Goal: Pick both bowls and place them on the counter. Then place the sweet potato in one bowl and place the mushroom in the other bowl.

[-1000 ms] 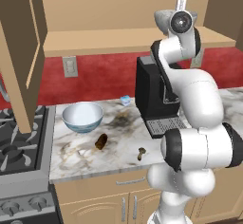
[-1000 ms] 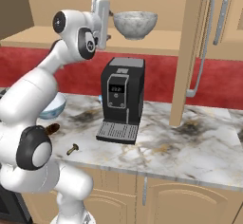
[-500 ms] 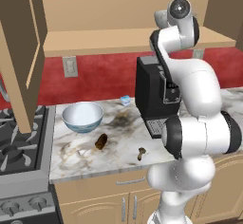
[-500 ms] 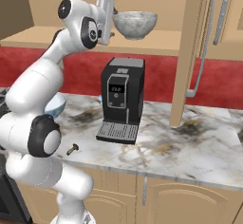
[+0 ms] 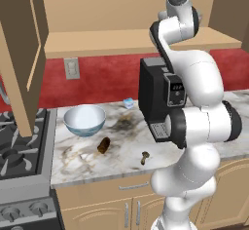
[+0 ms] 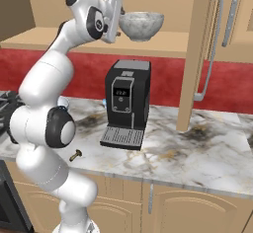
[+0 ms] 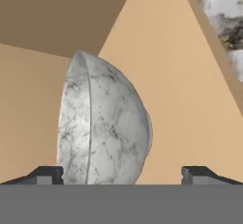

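The mottled grey bowl (image 6: 142,25) stands upright on the tan wooden shelf (image 6: 168,44), above the counter. My gripper (image 6: 120,17) is raised to shelf height at the bowl's left rim, and it is open. In the hand view the grey bowl (image 7: 102,128) sits between the fingertips, close to the left one (image 7: 47,174), with nothing clamped. On the marble counter (image 5: 78,161) stands the white bowl with a pale blue outside (image 5: 84,119). The sweet potato (image 5: 103,145) lies just in front of it. The mushroom (image 5: 144,158) lies near the counter's front edge, also seen as the mushroom (image 6: 75,154).
A black coffee machine (image 6: 127,103) stands on the counter under the shelf. A stove (image 5: 19,146) adjoins the counter on the left. Open cabinet doors hang at the left (image 5: 19,53) and right (image 6: 197,54). A small pale blue object (image 5: 128,103) sits by the backsplash.
The arm has stretched further along the shelf, bringing the open gripper up to the grey bowl's rim. The bowls, sweet potato and mushroom have not moved.
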Motion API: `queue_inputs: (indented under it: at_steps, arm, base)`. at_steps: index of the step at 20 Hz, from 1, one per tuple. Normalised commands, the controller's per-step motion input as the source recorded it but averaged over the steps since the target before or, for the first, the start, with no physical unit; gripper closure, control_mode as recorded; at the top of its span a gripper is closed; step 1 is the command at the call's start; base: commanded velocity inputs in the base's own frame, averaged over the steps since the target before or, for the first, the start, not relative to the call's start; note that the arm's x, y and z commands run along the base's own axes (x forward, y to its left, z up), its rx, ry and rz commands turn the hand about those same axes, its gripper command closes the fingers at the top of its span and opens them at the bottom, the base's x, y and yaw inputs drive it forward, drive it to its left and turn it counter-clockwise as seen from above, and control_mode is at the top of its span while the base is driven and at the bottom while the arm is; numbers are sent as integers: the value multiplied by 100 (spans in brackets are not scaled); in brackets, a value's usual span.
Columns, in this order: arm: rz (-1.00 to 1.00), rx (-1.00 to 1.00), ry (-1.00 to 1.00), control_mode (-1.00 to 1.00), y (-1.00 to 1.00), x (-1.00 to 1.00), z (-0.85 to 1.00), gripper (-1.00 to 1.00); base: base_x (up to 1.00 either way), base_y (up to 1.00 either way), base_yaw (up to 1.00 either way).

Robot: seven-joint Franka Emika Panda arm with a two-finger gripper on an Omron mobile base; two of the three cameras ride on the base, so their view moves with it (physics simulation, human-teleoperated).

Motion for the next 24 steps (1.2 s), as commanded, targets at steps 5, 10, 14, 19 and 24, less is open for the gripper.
queue_inputs:
  at_steps: [5,10,14,19,24]
  arm:
    - [0,1,5,-100,-4,22,-5,-100]
    - [0,0,4,-100,-6,18,-16,-100]
    - [0,0,6,-100,-6,14,-16,-100]
    - [0,0,0,-100,-7,15,-9,-100]
    - [0,0,1,-100,-8,20,0,-100]
  base:
    - [0,0,0]
    - [0,0,0]
    - [0,0,0]
    - [0,0,0]
    - [0,0,0]
